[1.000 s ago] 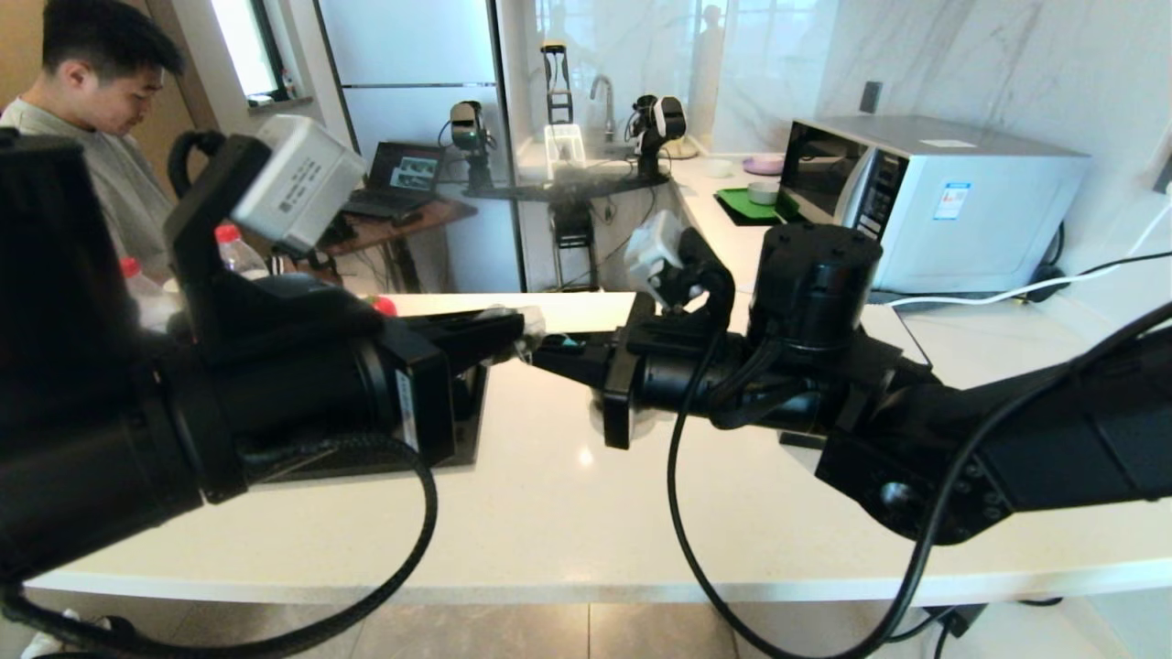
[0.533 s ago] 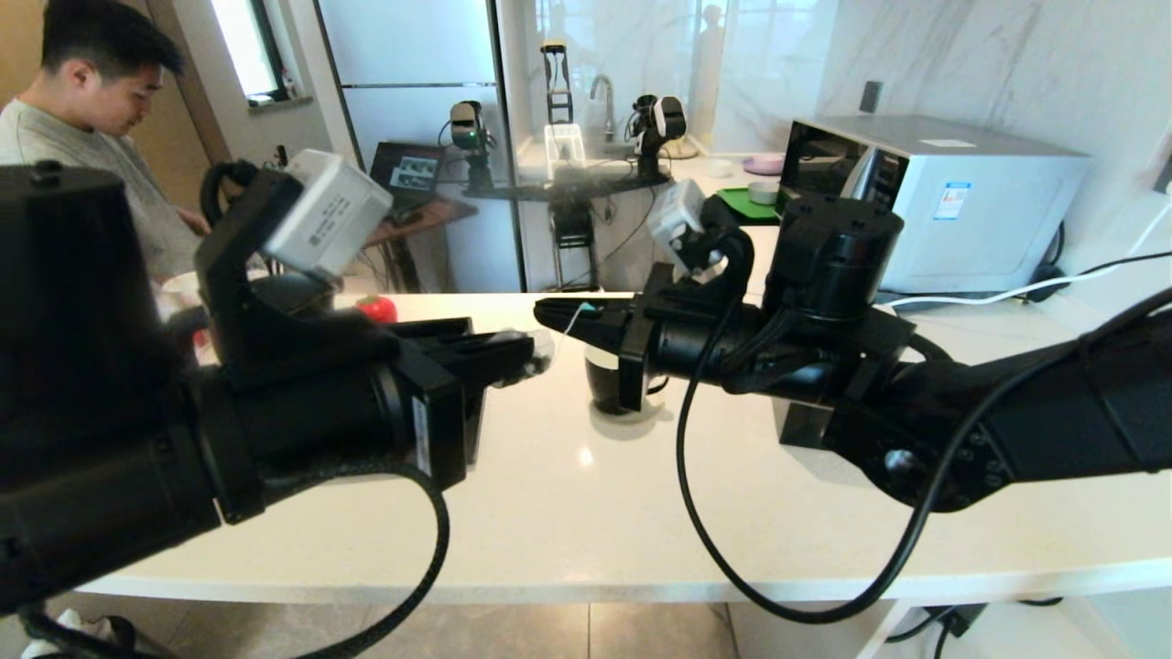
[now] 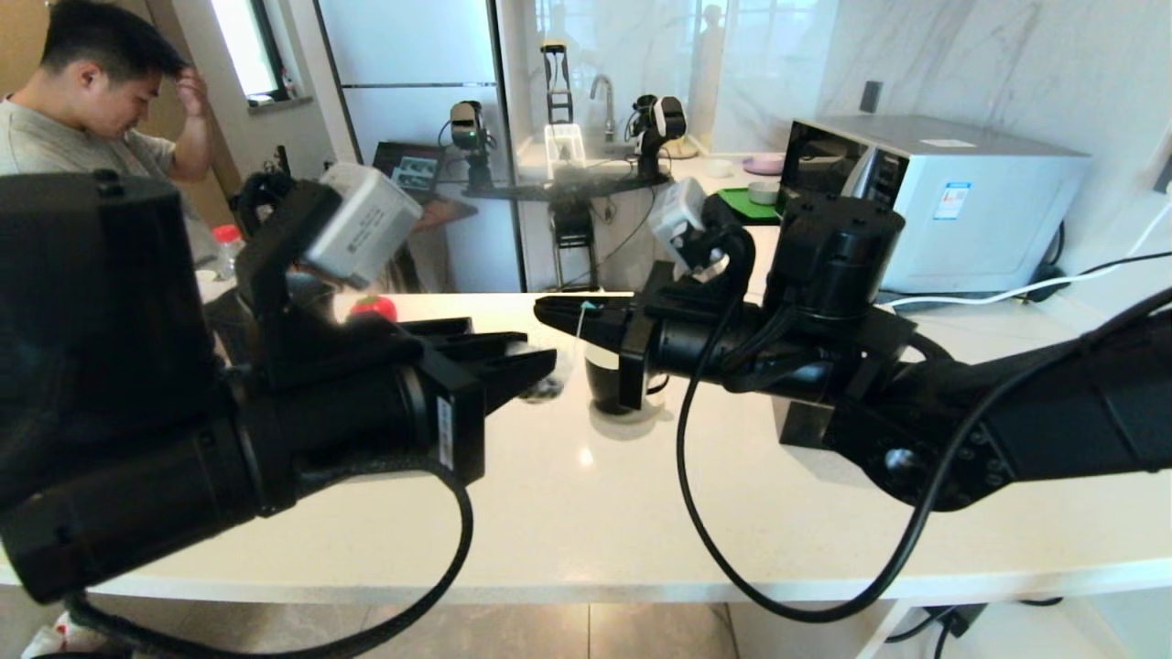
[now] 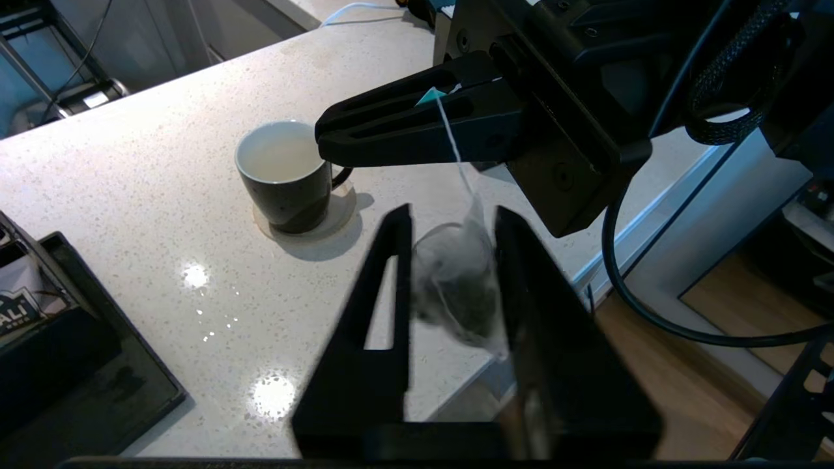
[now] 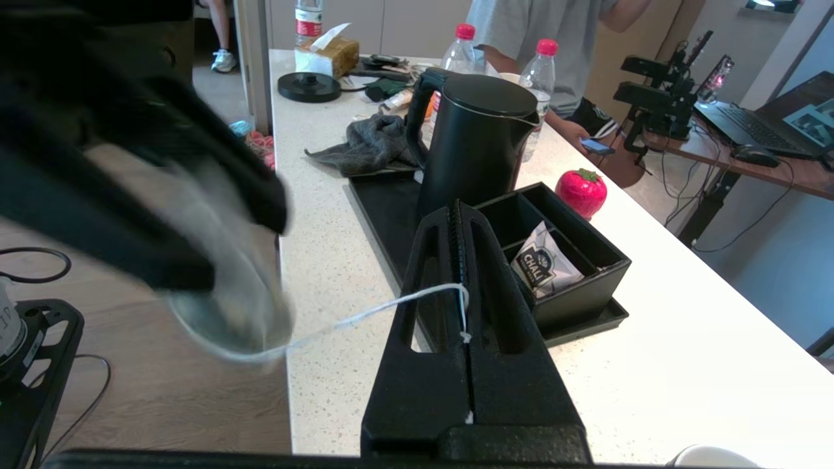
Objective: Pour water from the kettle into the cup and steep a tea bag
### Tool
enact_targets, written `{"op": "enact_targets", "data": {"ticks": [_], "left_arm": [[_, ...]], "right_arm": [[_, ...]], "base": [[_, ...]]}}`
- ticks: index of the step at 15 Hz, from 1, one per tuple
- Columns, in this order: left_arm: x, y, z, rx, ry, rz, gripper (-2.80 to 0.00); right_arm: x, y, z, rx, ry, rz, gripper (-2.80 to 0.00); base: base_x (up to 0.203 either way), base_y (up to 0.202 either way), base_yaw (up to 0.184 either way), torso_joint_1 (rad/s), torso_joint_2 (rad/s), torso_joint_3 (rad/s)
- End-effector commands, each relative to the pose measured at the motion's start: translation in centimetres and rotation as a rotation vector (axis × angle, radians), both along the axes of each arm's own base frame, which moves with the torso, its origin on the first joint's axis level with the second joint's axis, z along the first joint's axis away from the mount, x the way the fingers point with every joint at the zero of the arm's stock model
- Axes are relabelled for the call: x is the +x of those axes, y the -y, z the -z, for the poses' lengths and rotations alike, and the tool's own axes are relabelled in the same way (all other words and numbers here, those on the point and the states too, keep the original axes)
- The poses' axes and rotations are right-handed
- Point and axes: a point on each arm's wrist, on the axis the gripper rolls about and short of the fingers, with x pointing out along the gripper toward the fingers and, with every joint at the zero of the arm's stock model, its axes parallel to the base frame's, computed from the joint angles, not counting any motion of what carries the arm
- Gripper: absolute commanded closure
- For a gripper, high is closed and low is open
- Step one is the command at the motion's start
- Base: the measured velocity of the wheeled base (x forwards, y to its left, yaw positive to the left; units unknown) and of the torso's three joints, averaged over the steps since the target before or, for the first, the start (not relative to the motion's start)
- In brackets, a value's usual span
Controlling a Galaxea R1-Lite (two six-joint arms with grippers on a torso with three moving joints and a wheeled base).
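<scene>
Since a second ago our left gripper (image 4: 449, 286) spread, the tea bag (image 4: 459, 293) dangling between; our right gripper (image 5: 464, 260) pinches its string (image 5: 384, 306); the cup (image 4: 287, 176) below looks filled, steeping remains

Colours, placed relative to the kettle (image 5: 479, 146):
- Kettle: matte black, plain.
- Tray (image 5: 384, 215) under it: black.
- Box (image 5: 573, 260) just beside it: black; sachet (image 5: 544, 267) inside white with dark "CHALI" print.
- Cloth (image 5: 371, 143) near its handle side: dark grey.
- Strawberry-shaped object (image 5: 581, 191) near it: red, green top.
- Bottles (image 5: 537, 71) behind it: clear, red caps.
- Counter (image 5: 651, 365): white, finely speckled.
- Cup (image 4: 287, 176), well apart: black, white inside.
- Tea bag (image 4: 459, 286): pale translucent, dark contents; string (image 5: 391, 306) white.
- Both grippers: black.
</scene>
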Motion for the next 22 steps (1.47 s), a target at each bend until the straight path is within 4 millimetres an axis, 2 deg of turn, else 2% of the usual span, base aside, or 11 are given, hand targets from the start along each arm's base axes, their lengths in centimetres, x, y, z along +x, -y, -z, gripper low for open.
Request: {"op": "enact_targets", "data": {"ticks": [1, 4, 6, 13, 19, 20, 22], "left_arm": [[0.2, 0.2, 0.2, 0.006, -0.005, -0.002, -2.8], [0.2, 0.0, 0.5, 0.016, -0.011, -0.009, -2.8], [0.2, -0.3, 1.5, 0.044, -0.033, -0.047, -2.8], [1.4, -3.5, 4.5, 0.114, -0.109, -0.228, -2.8], [0.4, -5.4, 6.3, 0.151, -0.145, -0.294, -2.8], [0.2, -5.5, 6.6, 0.156, -0.15, -0.301, 0.0], [0.2, -5.8, 6.6, 0.149, -0.14, -0.32, 0.0]], "right_arm": [[-0.1, 0.0, -0.2, 0.005, 0.008, -0.003, 0.0], [-0.1, 0.0, -0.2, 0.005, 0.008, -0.004, 0.0], [-0.1, 0.1, -0.1, 0.003, 0.005, -0.002, 0.0], [0.7, 0.6, 0.7, -0.01, -0.008, 0.03, 0.0], [1.7, 0.8, 1.7, -0.024, -0.028, 0.066, 0.0], [1.9, 1.0, 1.8, -0.026, -0.03, 0.074, 0.0], [2.6, 1.4, 2.2, -0.031, -0.038, 0.091, 0.0]], "base": [[0.0, 0.0, 0.0, 0.0, 0.0, 0.0], [0.0, 0.0, 0.0, 0.0, 0.0, 0.0], [0.0, 0.0, 0.0, 0.0, 0.0, 0.0], [0.0, 0.0, 0.0, 0.0, 0.0, 0.0], [0.0, 0.0, 0.0, 0.0, 0.0, 0.0], [0.0, 0.0, 0.0, 0.0, 0.0, 0.0], [0.0, 0.0, 0.0, 0.0, 0.0, 0.0]]}}
